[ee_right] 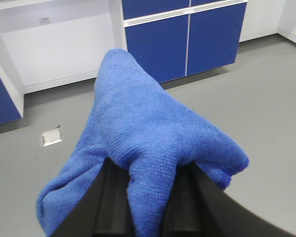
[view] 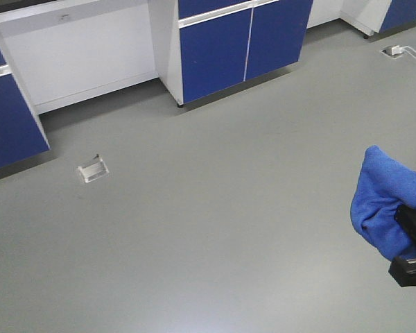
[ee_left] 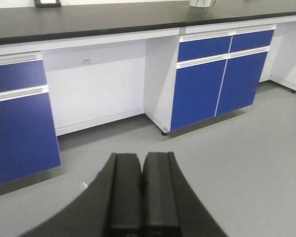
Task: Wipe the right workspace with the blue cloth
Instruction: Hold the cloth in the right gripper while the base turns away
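Blue cloth (ee_right: 153, 133) pinched in right gripper (view: 412, 248), held off the grey floor (view: 194, 222). Long axis runs out from the jaws (peak toward blue cabinets (ee_right: 187, 39)). Left gripper (ee_left: 142, 192): fingers pressed together.

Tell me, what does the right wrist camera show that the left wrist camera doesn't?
Only the right wrist view shows the blue cloth, pinched in the right gripper and draped over it. Only the left wrist view shows the left gripper, shut with nothing in it, and the black countertop above the drawers. Both show blue cabinet doors, a white recess beside them and the grey floor.
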